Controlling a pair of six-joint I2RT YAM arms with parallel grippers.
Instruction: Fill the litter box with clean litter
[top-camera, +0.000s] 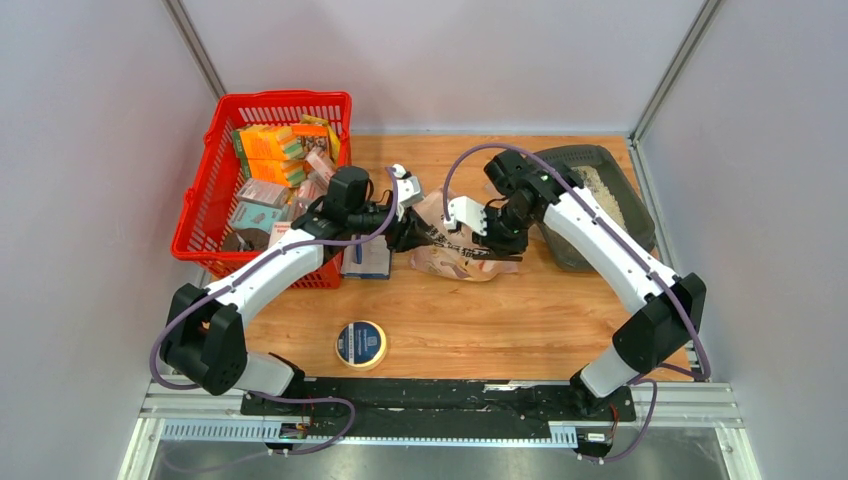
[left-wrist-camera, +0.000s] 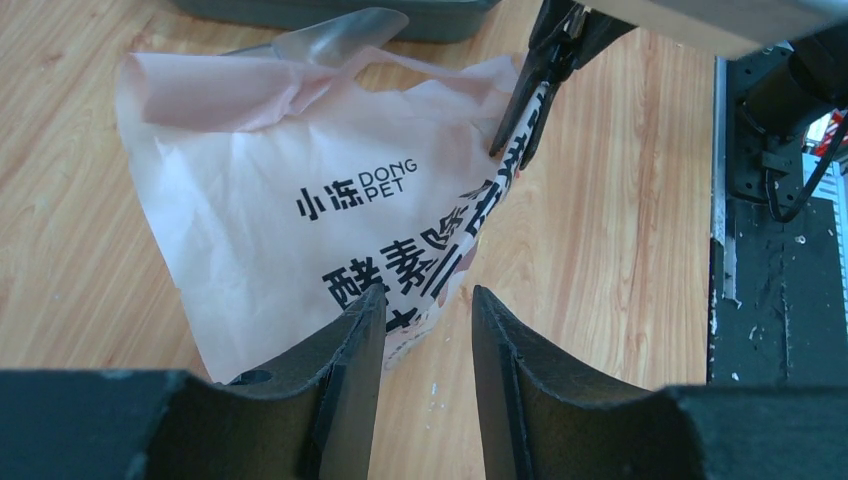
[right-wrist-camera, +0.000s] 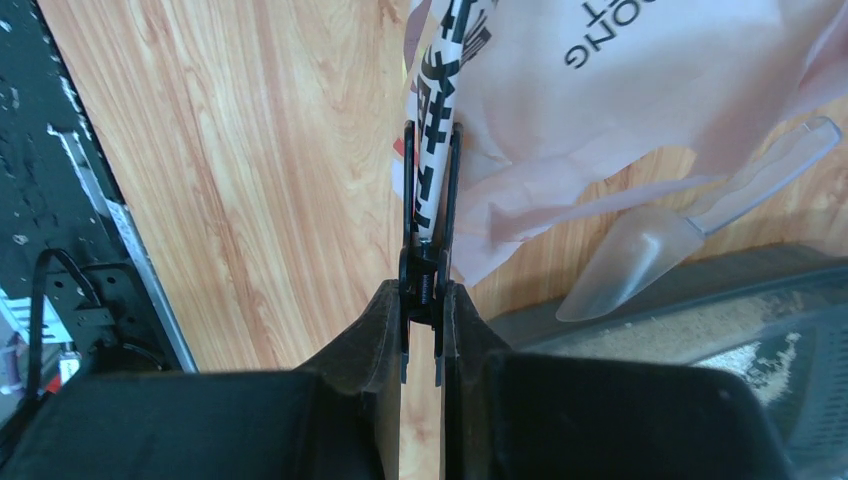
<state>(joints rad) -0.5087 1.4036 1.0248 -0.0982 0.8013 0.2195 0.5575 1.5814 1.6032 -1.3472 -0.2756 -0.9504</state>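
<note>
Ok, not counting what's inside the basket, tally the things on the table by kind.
Pink bag: 1
Grey litter box: 1
Red basket: 1
Clear scoop: 1
Round yellow-rimmed disc: 1
Blue-and-white packet: 1
Total: 6

This is a robotics lab test cell. A wood-grain tabletop (top-camera: 470, 320) is boxed in on its left, far and right sides by plain pale grey panels (top-camera: 90, 150) set in bare aluminium posts (top-camera: 195, 48). Along its near edge, a black mounting plate (top-camera: 450, 398) on a slotted aluminium rail (top-camera: 450, 432) carries two white-and-black robot arms (top-camera: 270, 270) trailing purple cables (top-camera: 158, 340). Staged household goods sit on it: a red mesh plastic basket (top-camera: 200, 205) of packets at far left, a pale pink printed plastic bag (top-camera: 460, 262) at its middle and a dark grey plastic litter box (top-camera: 638, 212) at far right.
</note>
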